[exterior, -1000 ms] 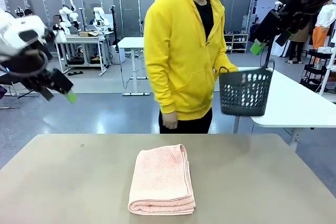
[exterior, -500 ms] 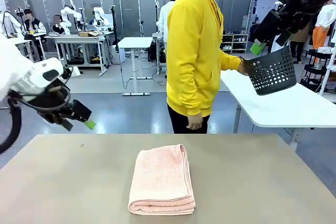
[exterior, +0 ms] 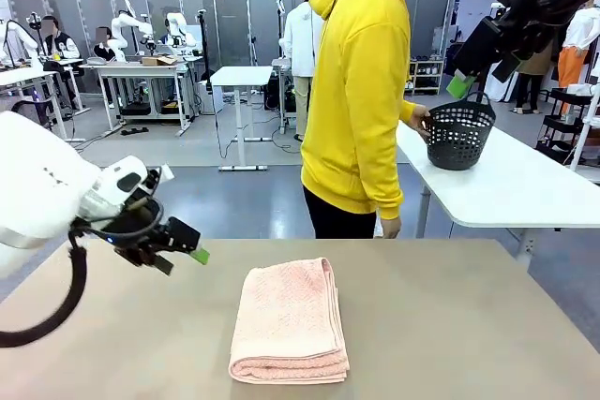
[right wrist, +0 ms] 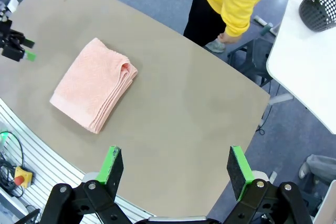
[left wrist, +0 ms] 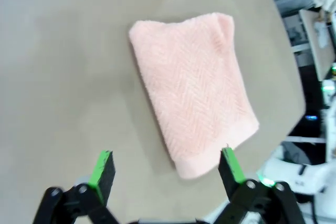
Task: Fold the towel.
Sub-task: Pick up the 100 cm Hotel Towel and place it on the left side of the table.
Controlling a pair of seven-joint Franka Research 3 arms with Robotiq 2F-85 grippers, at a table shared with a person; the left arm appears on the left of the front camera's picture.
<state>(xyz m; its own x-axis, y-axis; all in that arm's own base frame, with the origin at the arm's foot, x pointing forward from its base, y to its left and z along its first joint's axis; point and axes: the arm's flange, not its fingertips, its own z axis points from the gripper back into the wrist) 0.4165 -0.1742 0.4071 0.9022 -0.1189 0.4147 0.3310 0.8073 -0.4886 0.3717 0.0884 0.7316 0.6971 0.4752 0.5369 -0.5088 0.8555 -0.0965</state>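
Lying folded on the table point(exterior: 450, 325), the towel point(exterior: 289, 322) sits right of the open left end effector point(left wrist: 165, 169); the right wrist view shows the right end effector point(right wrist: 176, 169) open, high above.

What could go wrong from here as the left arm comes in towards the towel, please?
1. The towel is already folded in layers; a shallow pinch by the open left hand might lift only the top layer and undo the fold.
2. The person faces the basket, not the arms.
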